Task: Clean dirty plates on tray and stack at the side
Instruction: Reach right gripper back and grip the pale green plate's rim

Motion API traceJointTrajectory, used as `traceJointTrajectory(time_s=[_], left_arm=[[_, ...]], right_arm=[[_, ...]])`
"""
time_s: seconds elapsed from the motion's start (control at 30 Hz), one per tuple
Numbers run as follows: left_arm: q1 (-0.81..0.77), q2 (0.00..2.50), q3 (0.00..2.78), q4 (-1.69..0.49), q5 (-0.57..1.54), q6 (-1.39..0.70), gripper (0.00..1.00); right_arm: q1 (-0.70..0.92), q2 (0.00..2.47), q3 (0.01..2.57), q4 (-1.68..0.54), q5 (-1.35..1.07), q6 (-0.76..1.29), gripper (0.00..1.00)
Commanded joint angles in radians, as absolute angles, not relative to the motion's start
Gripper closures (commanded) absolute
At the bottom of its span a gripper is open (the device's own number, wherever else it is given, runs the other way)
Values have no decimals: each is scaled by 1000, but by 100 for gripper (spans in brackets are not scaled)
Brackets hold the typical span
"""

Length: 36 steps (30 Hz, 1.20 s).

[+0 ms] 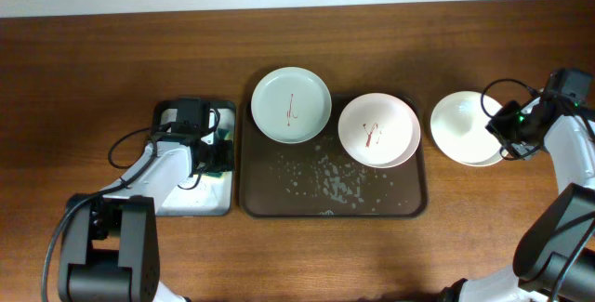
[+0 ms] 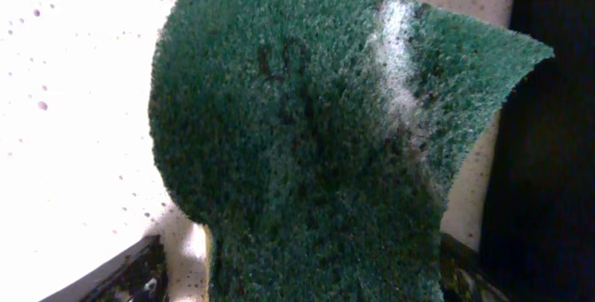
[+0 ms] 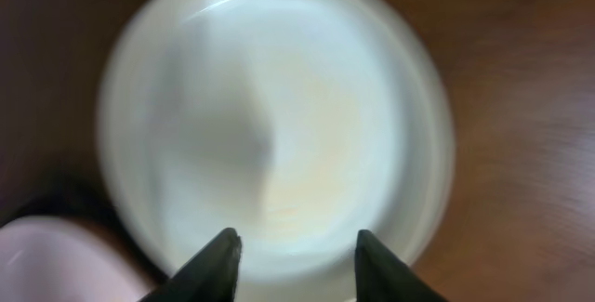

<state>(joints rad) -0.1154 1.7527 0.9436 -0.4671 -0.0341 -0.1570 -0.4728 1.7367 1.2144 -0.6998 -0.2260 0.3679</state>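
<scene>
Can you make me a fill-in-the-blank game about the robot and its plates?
The green plate and the pink plate lie on the brown ___.
The left hand grips a ___ sponge.
The white plate sits on the table, near the robot's ___ hand.
Missing words: tray, green, right.

Overhead camera looked straight down on the whole bench (image 1: 93, 70), left wrist camera sat very close on the green sponge (image 2: 316, 153), which filled its frame, right wrist camera faced down past the right gripper (image 3: 297, 251) at the blurred cream plate (image 3: 279, 125), also seen at the overhead frame's right.
</scene>
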Motion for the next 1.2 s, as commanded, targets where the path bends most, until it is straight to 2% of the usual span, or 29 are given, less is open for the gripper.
traceJointTrajectory(time_s=[0.0, 0.23, 0.43, 0.63, 1.03, 1.17], left_arm=[[-115, 1769, 934, -472, -22, -156, 20], [-115, 1769, 934, -472, -22, -156, 19], [-115, 1769, 934, -472, -22, -156, 18], [-115, 1769, 934, -472, -22, -156, 18], [-115, 1769, 934, -472, -22, -156, 18], [-115, 1769, 934, -472, -22, -156, 18]], right_arm=[[-402, 1734, 1248, -690, -472, 232, 55], [-102, 1734, 1361, -744, -460, 33, 49], [125, 1758, 1373, -625, -334, 33, 46], [260, 1847, 1373, -485, -255, 34, 43], [308, 2043, 1373, -316, -213, 153, 44], [308, 2076, 1373, -317, -240, 177, 55]])
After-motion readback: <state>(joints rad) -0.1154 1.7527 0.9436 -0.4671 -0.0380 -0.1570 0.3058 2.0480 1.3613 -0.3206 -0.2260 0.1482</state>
